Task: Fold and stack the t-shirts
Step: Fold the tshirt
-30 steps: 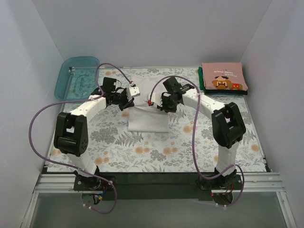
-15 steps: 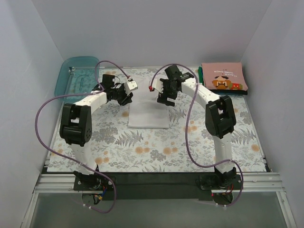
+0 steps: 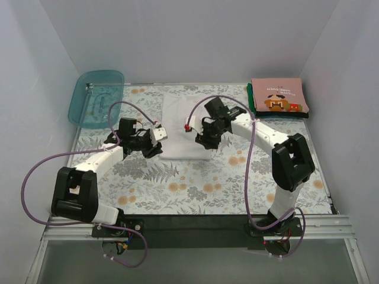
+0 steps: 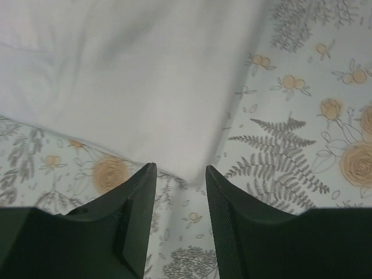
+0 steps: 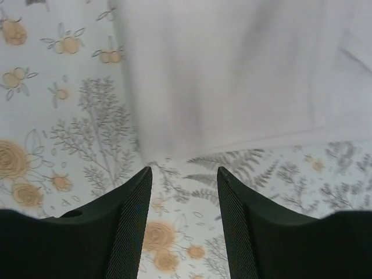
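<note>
Teal translucent tray point(image 3: 95, 97) sits at the far left corner of the floral-print surface point(image 3: 195, 183), well apart from the garments.

Left pincer point(image 3: 157, 144) is low over the surface at the near left corner of the white t-shirt point(image 3: 183, 118). In the left wrist view its fingers point(image 4: 136, 203) stand apart, and the shirt's corner lies just ahead of the gap. Contact with the cloth cannot be confirmed.

White t-shirt lies flat at centre, folded to a long rectangle running from the far edge toward the arms.

Right pincer point(image 3: 205, 142) is low at the shirt's near right corner. In the right wrist view its fingers point(image 5: 131, 221) are likewise apart, with the corner just ahead of them. Contact cannot be confirmed.

Salmon-pink t-shirt point(image 3: 278, 96), folded, with its pixel-art moustached face upward, rests at the far right corner on top of a dark green t-shirt point(image 3: 251, 102). Only the edges of the green one show.
</note>
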Robot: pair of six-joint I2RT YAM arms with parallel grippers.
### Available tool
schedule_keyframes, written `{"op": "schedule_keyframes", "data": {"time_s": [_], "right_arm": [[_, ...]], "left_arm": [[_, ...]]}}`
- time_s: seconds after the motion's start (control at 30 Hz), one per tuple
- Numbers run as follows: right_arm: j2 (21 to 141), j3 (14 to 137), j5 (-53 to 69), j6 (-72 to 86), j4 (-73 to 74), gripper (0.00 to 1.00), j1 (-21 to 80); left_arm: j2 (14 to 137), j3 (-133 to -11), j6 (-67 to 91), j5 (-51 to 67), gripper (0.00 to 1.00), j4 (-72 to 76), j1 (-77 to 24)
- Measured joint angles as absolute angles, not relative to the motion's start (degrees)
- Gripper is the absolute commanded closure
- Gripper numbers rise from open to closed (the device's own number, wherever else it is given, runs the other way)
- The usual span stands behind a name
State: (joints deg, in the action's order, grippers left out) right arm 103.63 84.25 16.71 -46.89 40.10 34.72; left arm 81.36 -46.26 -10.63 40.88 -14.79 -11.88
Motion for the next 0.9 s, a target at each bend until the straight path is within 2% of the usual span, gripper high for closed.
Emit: {"op": "schedule_keyframes", "data": {"time_s": [0.2, 0.43, 0.53, 0.6, 0.63, 0.67, 0.7, 0.73, 0.77, 0.8, 0.87, 0.9], "right_arm": [[104.33, 75.35, 15.90, -46.35, 37.34, 0.44, 40.64], [106.76, 71.64, 12.91, -46.22, 32.34, 0.44, 41.17], [107.24, 71.02, 11.88, -46.28, 30.83, 0.48, 41.12], [107.26, 70.89, 11.42, -46.33, 29.78, 0.56, 41.15], [107.26, 70.72, 11.18, -46.24, 29.19, 0.59, 41.15], [107.26, 70.63, 10.98, -46.15, 28.75, 0.69, 41.15], [107.26, 70.54, 10.72, -46.19, 28.23, 0.74, 41.15], [107.31, 70.39, 10.37, -46.09, 27.59, 0.78, 41.15], [107.31, 70.32, 9.98, -45.95, 27.07, 0.92, 41.15], [107.33, 70.28, 9.45, -46.13, 26.70, 0.99, 41.15], [107.33, 70.19, 8.93, -45.39, 26.06, 0.99, 41.15], [107.26, 70.02, 8.86, -45.21, 25.82, 0.99, 41.15]], "left_arm": [[81.06, -39.13, -14.72, 39.70, 0.56, -13.61, -15.86], [83.42, -36.45, -18.90, 36.53, 0.53, -8.23, -17.91], [84.82, -35.92, -20.49, 35.27, 0.54, -6.35, -18.11], [86.00, -35.79, -21.28, 34.68, 0.56, -4.89, -18.13], [86.35, -35.79, -21.67, 34.52, 0.59, -4.03, -18.13], [86.65, -35.79, -22.09, 34.24, 0.62, -3.20, -18.13], [87.02, -35.79, -22.39, 34.22, 0.66, -2.48, -18.13], [87.31, -35.79, -22.68, 34.00, 0.73, -2.00, -18.13], [87.59, -35.79, -22.96, 33.78, 0.83, -1.48, -18.13], [87.85, -35.79, -23.16, 33.41, 0.88, -1.08, -18.13], [88.03, -35.79, -23.70, 32.75, 0.99, -1.10, -18.15], [87.99, -35.79, -23.79, 32.60, 1.00, -1.28, -18.20]]}}
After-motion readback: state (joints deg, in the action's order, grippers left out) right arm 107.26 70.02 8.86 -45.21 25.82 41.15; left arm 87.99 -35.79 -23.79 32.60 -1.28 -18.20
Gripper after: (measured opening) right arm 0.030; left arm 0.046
